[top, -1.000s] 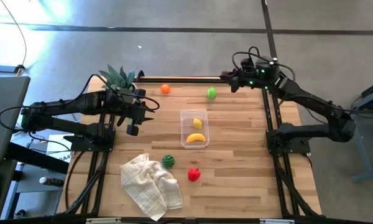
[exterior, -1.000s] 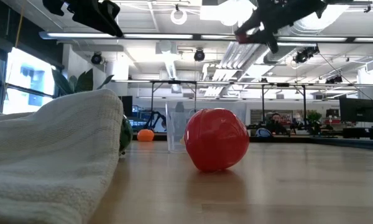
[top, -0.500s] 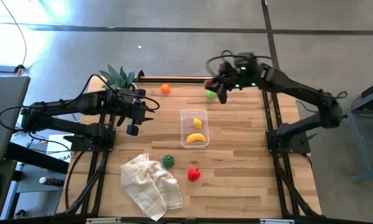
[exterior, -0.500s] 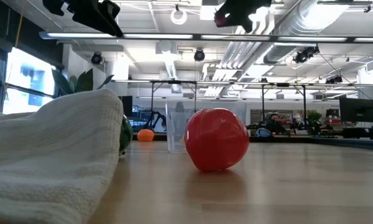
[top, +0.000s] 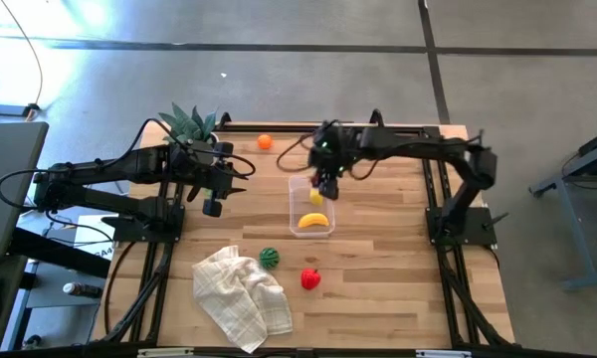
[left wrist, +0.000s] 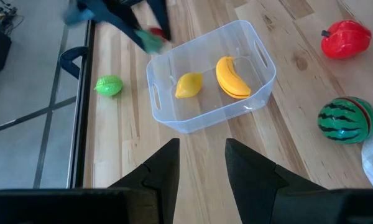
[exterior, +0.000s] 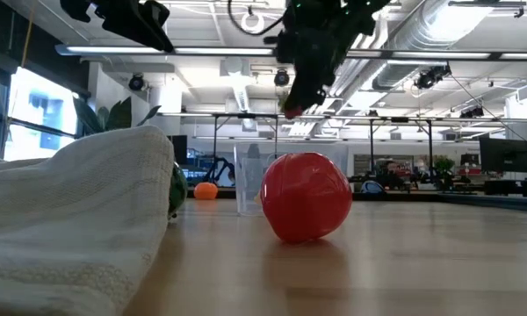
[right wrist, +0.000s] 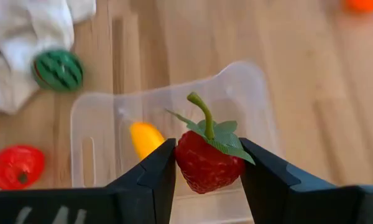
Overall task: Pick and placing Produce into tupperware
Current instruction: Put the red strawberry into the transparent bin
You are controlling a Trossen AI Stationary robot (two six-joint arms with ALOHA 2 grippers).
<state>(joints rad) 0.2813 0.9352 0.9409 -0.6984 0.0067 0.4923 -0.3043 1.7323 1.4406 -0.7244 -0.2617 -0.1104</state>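
From above: right end effector (top: 324,185) stretched across the desk (top: 378,268) and poised over the far end of the tupperware (top: 310,206), its load hidden there by the wrist; best to centre over the open tub before letting go, clear of the rim. Banana (top: 313,221) and lemon (top: 316,197) already inside; orange ball (top: 265,142) near the far edge, striped melon (top: 270,258) and red pepper (top: 309,278) lying outside on the near half beside the white cloth (top: 244,295), all yet to go in. Left end effector (top: 213,195) parked near the spiky plant (top: 189,123), well apart from the tub. At desk height: right end effector (exterior: 294,104) high above the tub (exterior: 248,190), something red between its tips; worth lowering before release, judging by how a small round toy might bounce out. Red pepper (exterior: 307,197) large in front, cloth (exterior: 75,219) beside it. From the left wrist: left end effector (left wrist: 201,168) with fingers apart and holding nothing, aimed at the tub (left wrist: 205,112); a green fruit (left wrist: 109,85) lying outside, inside the desk's edge rail. From the right wrist: right end effector (right wrist: 207,165) clamped on a strawberry (right wrist: 205,163), the tub (right wrist: 248,99) directly beneath; aiming for the bare floor beside the banana (right wrist: 145,139) looks wisest.
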